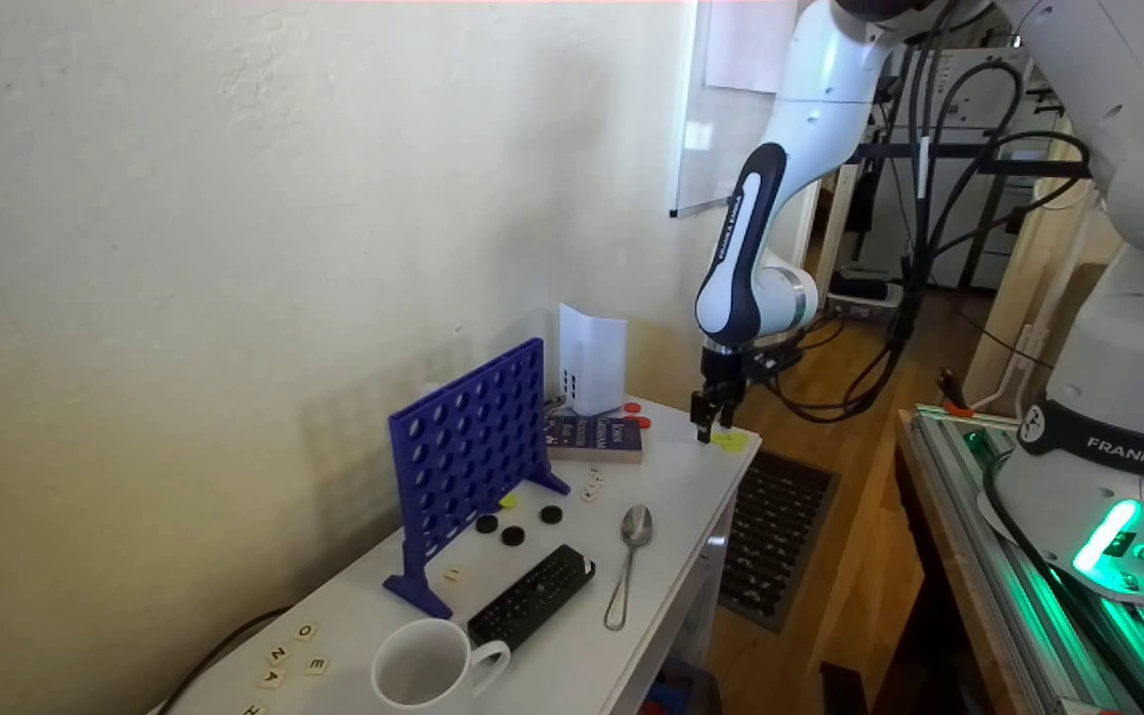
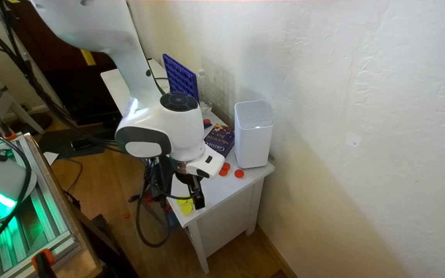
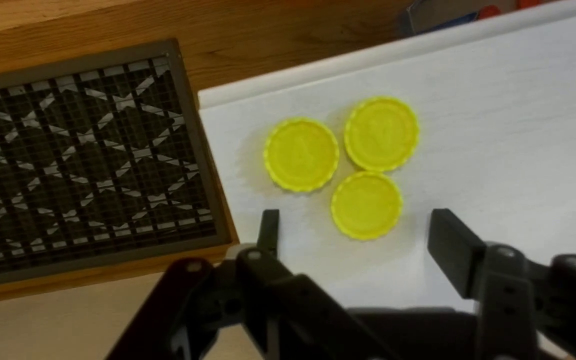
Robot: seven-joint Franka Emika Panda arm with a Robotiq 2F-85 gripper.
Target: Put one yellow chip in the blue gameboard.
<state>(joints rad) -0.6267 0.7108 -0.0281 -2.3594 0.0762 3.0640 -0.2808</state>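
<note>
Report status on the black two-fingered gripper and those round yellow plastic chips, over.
Black two-fingered gripper open, empty. Three round yellow plastic chips flat on white tabletop. Upright blue plastic gameboard farther off. Chips sit close together, might crowd a single pick.

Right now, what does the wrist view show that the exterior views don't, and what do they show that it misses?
Only the wrist view makes out the toothed rims of the three yellow chips and frames one of them between the open fingers of the gripper.

Only the exterior views show the blue gameboard, white box and book, which appear in both; in an exterior view there are also the white mug, remote and spoon.

All share the gripper, yellow chips and white table.
</note>
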